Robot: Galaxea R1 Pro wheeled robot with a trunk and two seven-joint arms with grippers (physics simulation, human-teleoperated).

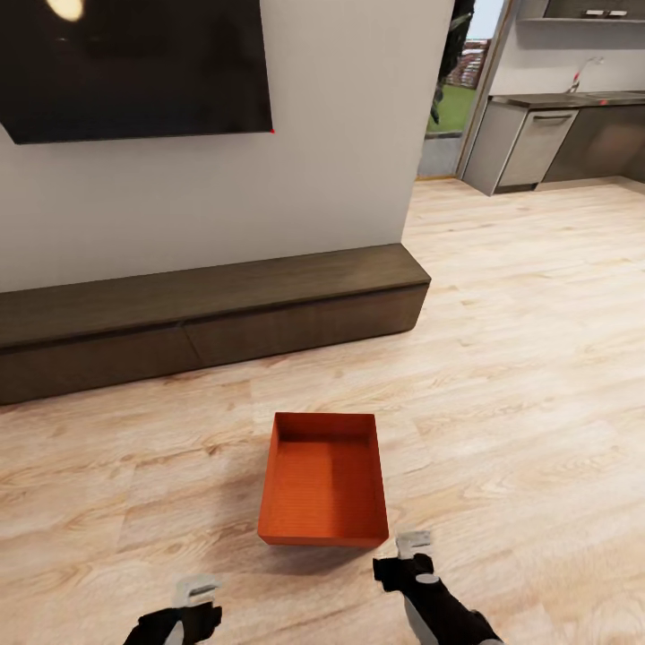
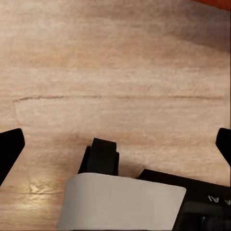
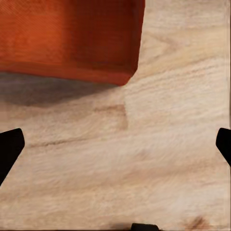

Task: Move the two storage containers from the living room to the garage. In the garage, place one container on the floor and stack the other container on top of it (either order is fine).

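A light wood plank floor (image 1: 537, 358) fills most of the head view. One white wall (image 1: 340, 134) rises in the upper half, carrying one black TV (image 1: 134, 67) at the upper left. One long dark low bench (image 1: 206, 313) runs beneath it. One orange-red storage container (image 1: 324, 491) sits open on the planks, lower centre. At the bottom edge, the left gripper (image 1: 199, 589) and right gripper (image 1: 414, 540) hover near it, apart from it; both have their fingers spread wide and released.
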